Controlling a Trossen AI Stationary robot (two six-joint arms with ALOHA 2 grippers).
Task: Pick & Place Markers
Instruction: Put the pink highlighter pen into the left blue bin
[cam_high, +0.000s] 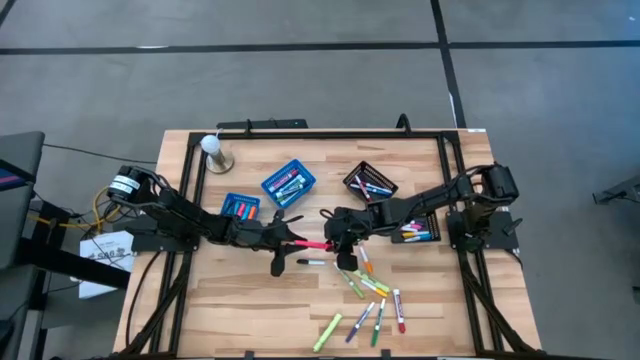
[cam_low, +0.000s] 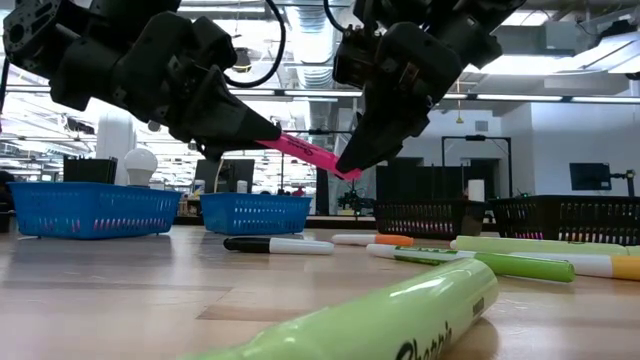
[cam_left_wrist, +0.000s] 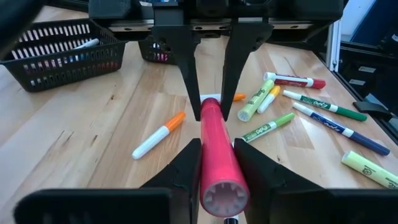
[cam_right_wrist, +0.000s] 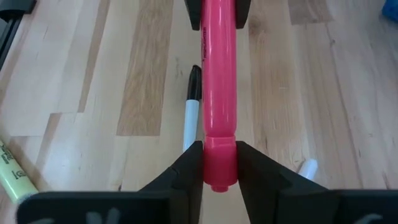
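Here, a pink marker (cam_low: 305, 152) is held above the surface (cam_high: 250, 300), clear of it, near the middle of the work area. One end is grasped by the left gripper (cam_high: 291, 241), the other end by the right gripper (cam_high: 332, 243); both are clenched on it. A black-capped white marker (cam_high: 312, 262) lies on the surface just below the held one. The remaining loose markers (cam_high: 370, 300) are scattered toward the near edge. Further markers are contained in two blue baskets (cam_high: 288, 183) and two black mesh baskets (cam_high: 368, 182).
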